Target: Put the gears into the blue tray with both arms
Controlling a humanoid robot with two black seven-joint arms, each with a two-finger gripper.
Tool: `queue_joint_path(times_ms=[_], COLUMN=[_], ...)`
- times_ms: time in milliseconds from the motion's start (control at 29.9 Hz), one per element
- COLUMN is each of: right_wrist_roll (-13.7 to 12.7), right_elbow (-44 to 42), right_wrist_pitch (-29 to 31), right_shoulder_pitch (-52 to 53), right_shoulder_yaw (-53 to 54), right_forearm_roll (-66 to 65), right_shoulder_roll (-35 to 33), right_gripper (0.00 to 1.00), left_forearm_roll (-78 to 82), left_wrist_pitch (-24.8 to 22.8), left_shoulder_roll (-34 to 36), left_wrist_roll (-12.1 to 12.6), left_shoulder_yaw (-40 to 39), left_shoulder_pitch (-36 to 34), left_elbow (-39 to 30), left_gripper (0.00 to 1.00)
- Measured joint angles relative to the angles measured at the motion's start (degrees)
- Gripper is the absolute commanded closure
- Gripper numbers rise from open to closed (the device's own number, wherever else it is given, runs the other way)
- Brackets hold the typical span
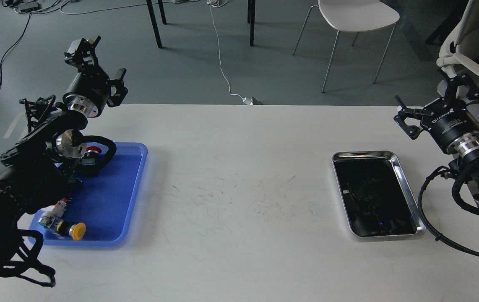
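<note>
The blue tray (115, 197) lies at the table's left, partly under my left arm. No gears show in this view; they are hidden or too small to make out. My left gripper (102, 59) is raised above the table's far left edge, beyond the tray, open and empty. My right gripper (435, 96) hovers over the far right edge, up and right of the silver tray, and it too is open and empty.
A red-capped push-button (92, 149) and a yellow-capped one (77, 230) lie in the blue tray. A shiny silver tray (407, 188) with a dark bottom lies at the right. Chairs and table legs stand on the floor beyond the table.
</note>
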Motion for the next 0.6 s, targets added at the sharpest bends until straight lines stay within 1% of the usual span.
queue_joint_path(times_ms=[301, 601], right_wrist_roll=[0.0, 0.0], right_elbow=[0.0, -0.2], right_wrist_pitch=[0.2, 0.1], right_shoulder_pitch=[0.4, 1.2], right_shoulder_yaw=[-0.2, -2.2], right_forearm_roll=[0.0, -0.2], right_shoulder_roll=[-0.1, -0.2], right_gripper=[0.01, 0.01], left_forearm_roll=[0.0, -0.2], left_wrist_pitch=[-0.4, 0.2], left_shoulder_roll=[0.6, 0.7], left_wrist_roll=[-0.5, 0.0], left_shoulder_yaw=[-0.2, -0.1], left_shoulder_pitch=[0.1, -0.3], left_elbow=[0.3, 1.2], left_gripper=[0.02, 0.02])
